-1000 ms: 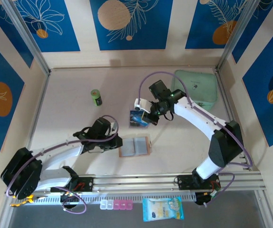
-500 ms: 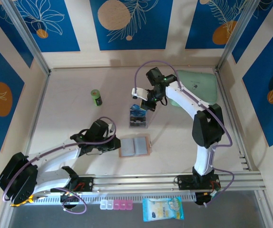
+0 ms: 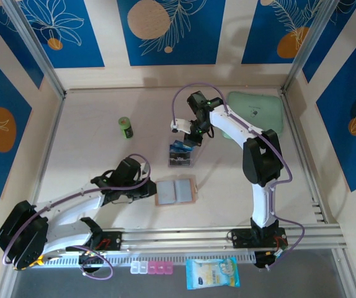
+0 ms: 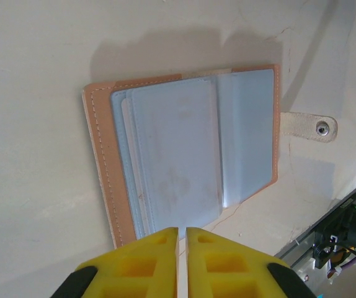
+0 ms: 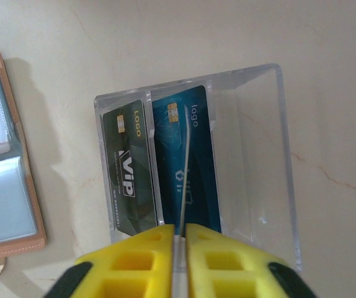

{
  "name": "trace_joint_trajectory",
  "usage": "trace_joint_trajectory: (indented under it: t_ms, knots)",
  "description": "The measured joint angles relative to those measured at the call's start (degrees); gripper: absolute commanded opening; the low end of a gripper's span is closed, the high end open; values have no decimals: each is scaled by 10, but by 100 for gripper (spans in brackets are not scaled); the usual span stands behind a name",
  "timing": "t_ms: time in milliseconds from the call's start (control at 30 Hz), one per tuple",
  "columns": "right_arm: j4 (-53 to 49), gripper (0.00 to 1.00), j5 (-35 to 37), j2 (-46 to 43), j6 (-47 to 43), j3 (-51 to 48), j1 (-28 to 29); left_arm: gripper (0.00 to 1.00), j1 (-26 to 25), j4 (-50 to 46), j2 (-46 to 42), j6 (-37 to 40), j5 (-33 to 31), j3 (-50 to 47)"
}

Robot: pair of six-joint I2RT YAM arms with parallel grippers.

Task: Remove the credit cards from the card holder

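Note:
The tan card holder (image 3: pixel 175 191) lies open on the table, its grey-blue clear pockets (image 4: pixel 184 161) facing up. My left gripper (image 4: pixel 182 231) hovers at the holder's left edge, shut, with nothing between its fingers. My right gripper (image 5: pixel 179 231) is above the clear tray (image 5: pixel 283 155), shut on a thin credit card (image 5: pixel 183 180) seen edge-on. Two more credit cards stand in the tray, a dark one (image 5: pixel 128 167) and a blue one (image 5: pixel 200 161). From above, the right gripper (image 3: pixel 187 141) sits at the tray's far end (image 3: pixel 181 162).
A mint-green case (image 3: pixel 257 115) lies at the back right and a small green bottle (image 3: pixel 126 128) stands at the back left. The holder's snap strap (image 4: pixel 311 126) sticks out sideways. The metal rail (image 3: pixel 227 236) runs along the near edge, with a blue packet (image 3: pixel 212 273) below it.
The right arm has swung its elbow in and carried the card back over the clear tray, settling at its far end. The left arm has barely moved.

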Motion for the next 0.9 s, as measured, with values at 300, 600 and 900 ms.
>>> trace_joint_trajectory:
  t_ms: [300,600,900]
  knots:
    - [31,18,1,-19,24,-30,0,12,0,1,0,-5,0,-1]
    - [131,14,-16,-132,179,-170,20,12,0,9,28,-4,0,-1]
    - [258,14,23,-205,426,-328,118,12,0,19,57,-4,-9,-1]
